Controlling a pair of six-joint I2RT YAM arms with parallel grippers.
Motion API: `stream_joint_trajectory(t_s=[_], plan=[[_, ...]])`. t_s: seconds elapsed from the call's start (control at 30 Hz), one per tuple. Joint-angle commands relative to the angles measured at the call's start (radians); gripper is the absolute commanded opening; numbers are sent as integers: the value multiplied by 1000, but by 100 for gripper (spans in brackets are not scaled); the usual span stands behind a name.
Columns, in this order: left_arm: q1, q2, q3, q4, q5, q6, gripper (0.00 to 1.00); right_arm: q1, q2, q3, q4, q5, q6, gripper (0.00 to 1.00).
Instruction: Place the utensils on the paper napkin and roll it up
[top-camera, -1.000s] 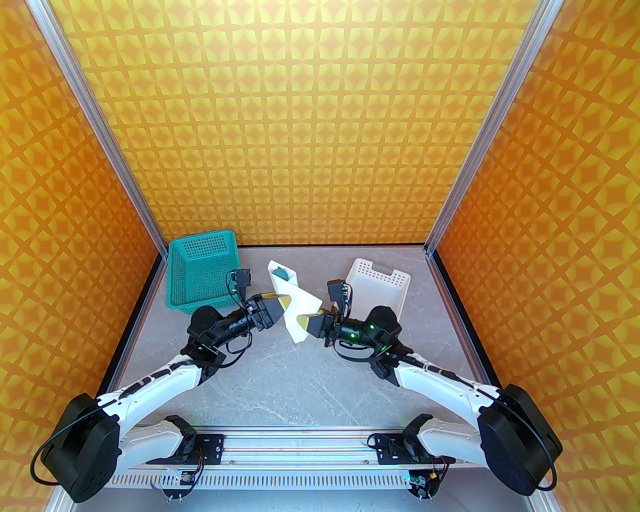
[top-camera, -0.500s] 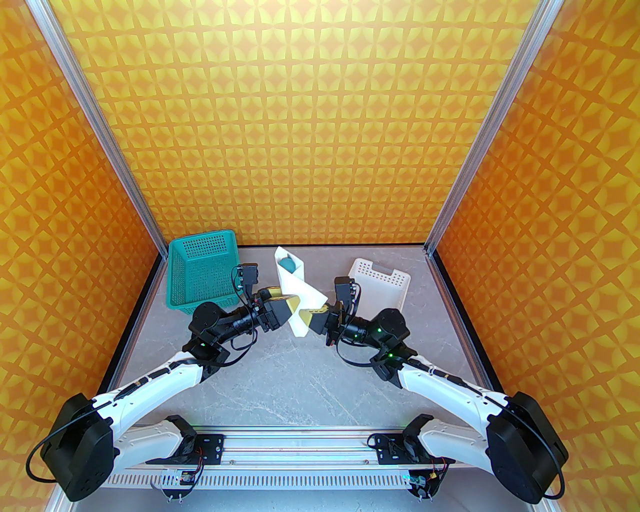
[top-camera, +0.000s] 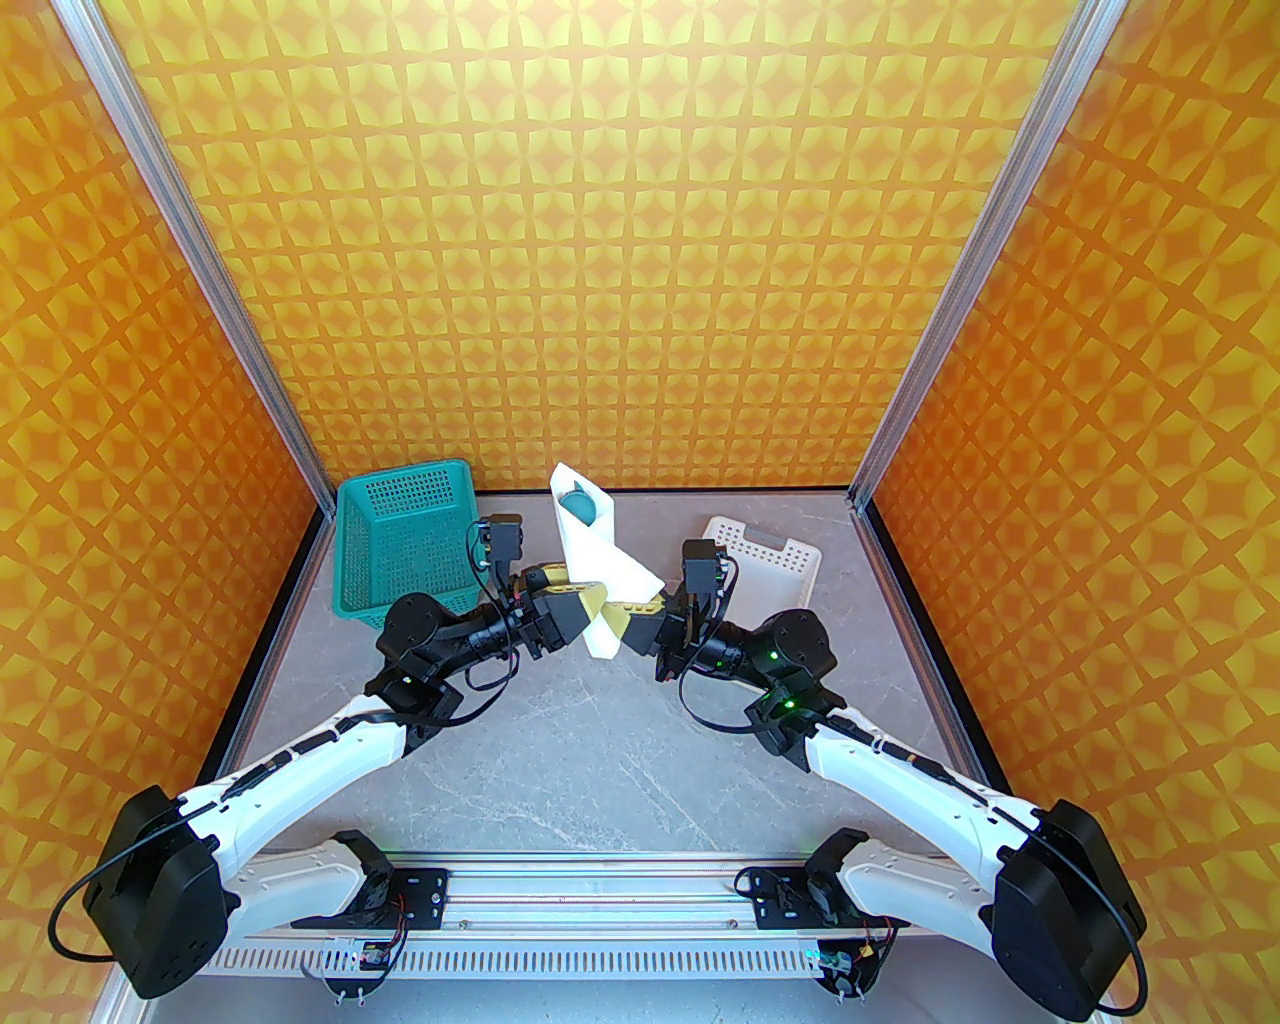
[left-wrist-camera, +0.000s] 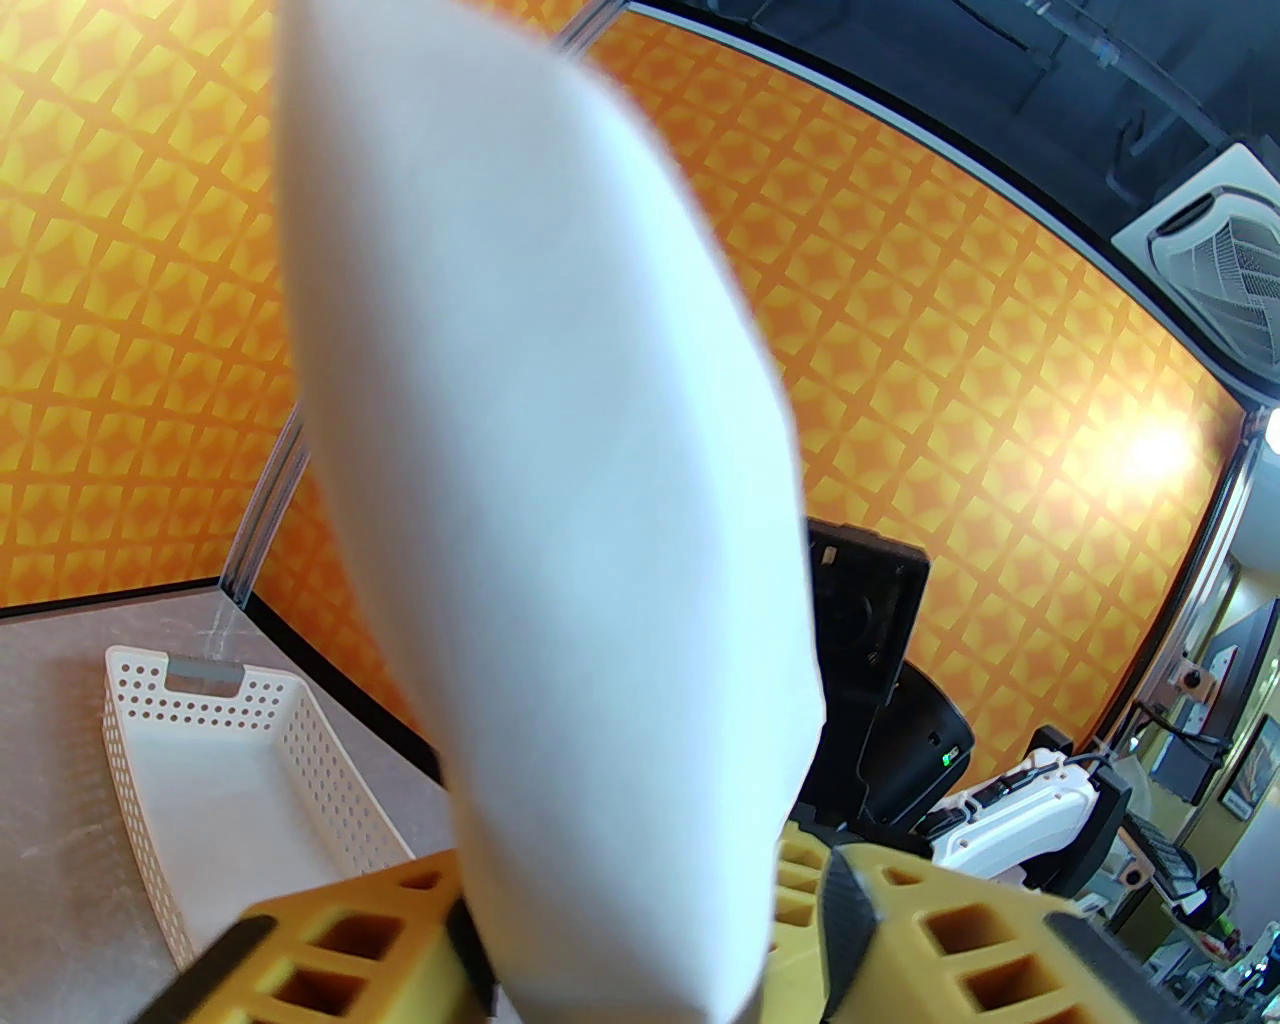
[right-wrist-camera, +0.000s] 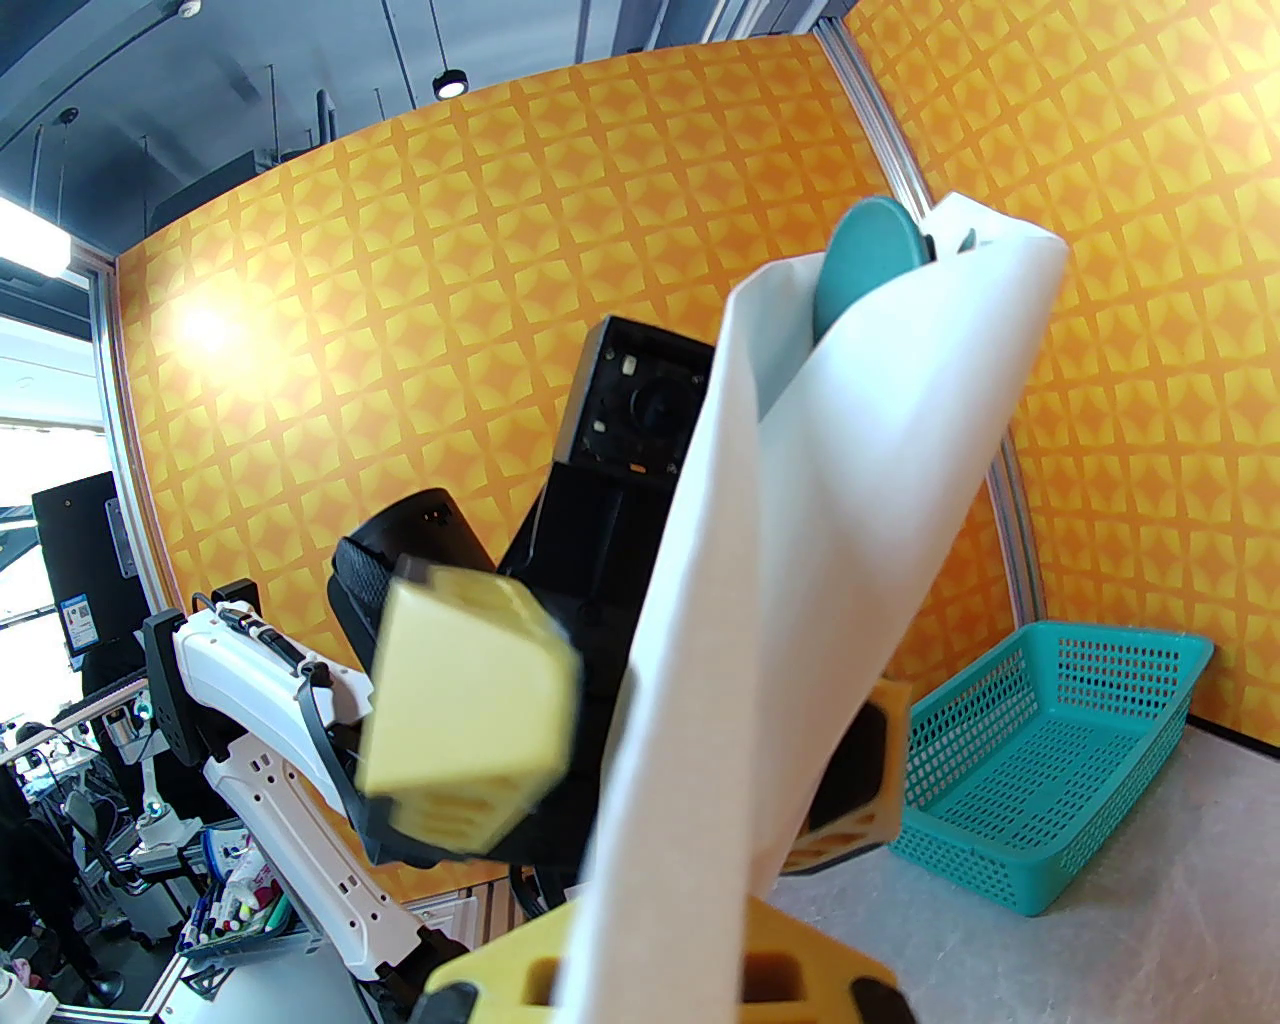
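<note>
The paper napkin (top-camera: 592, 552), rolled around the utensils (top-camera: 578, 507), rises nearly upright from both hands, clear of the desk (top-camera: 600, 760); the right hand (top-camera: 622, 628) clamps its lower end, while the left hand (top-camera: 588, 603) straddles it just above, fingers apart, not yet pinching

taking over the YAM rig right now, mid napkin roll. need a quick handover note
Hands: right hand is shut on the paper napkin, low on the roll, holding it clear of the table. The left hand is open, with a finger on either side of the roll's lower part, not visibly clamped.
Things: the napkin is a loose tube, tilted upright in the air. A teal spoon bowl pokes out of the top. What else is inside I can't tell.
Done: napkin rolled around at least the spoon.
Left: probably tighten the roll and set it down.
</note>
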Motion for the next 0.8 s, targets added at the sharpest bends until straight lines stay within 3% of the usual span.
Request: stream_joint_trajectory(t_s=[0.0,0.5,0.57,0.77], plan=[[-5,3,32,1,16,17,44,7,-19,11,-8,14,-19,0],[-5,-4,32,4,16,21,18,8,-10,19,-87,-26,-19,1],[-5,-4,32,5,15,22,13,7,-17,19,-103,-17,-19,6],[-5,-7,30,2,9,25,3,-18,-80,9,-208,7,-22,42]])
